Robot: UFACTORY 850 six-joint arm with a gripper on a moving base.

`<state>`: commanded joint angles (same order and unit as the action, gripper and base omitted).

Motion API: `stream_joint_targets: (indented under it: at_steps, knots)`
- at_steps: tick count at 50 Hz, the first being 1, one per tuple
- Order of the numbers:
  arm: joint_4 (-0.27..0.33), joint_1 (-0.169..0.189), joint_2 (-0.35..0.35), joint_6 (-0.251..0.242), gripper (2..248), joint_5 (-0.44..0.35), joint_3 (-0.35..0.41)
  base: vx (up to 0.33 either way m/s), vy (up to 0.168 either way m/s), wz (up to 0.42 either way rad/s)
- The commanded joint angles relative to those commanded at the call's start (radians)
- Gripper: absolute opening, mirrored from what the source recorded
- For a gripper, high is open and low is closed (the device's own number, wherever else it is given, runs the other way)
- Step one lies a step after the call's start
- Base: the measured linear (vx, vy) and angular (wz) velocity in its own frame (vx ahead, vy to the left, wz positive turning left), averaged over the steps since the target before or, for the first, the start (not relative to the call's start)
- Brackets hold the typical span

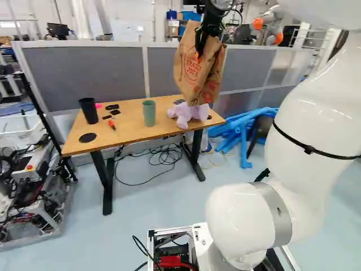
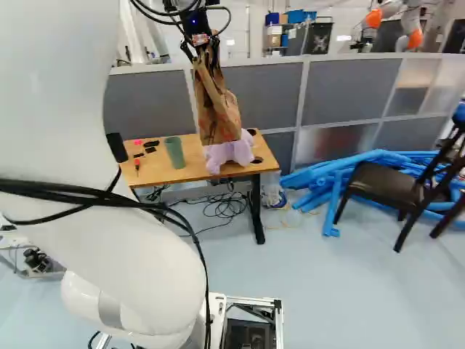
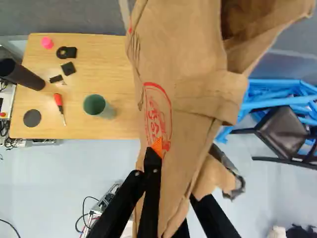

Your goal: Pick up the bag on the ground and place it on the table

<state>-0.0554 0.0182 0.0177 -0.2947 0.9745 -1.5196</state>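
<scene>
The black two-fingered pincer (image 2: 203, 54) is grasping the crumpled brown paper bag (image 1: 190, 70), its contents hidden, and holding it in front of the rectangular wooden surface (image 1: 127, 131), where a green cylindrical cup (image 1: 149, 113) and a black tapered cup (image 1: 89, 110) are standing.

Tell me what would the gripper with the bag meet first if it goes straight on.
The bag would probably touch the purple plush toy on the table first; depth is unclear.
</scene>
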Motion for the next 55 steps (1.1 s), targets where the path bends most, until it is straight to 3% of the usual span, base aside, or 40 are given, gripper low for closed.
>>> stream_joint_targets:
  at_steps: [10, 55]
  knots:
    - [0.000, 0.000, 0.000, 0.000, 21, 0.000, 0.000, 0.145, 0.170, 0.267]
    - [0.000, 0.000, 0.000, 0.000, 21, 0.000, 0.000, 0.143, 0.098, -0.013]
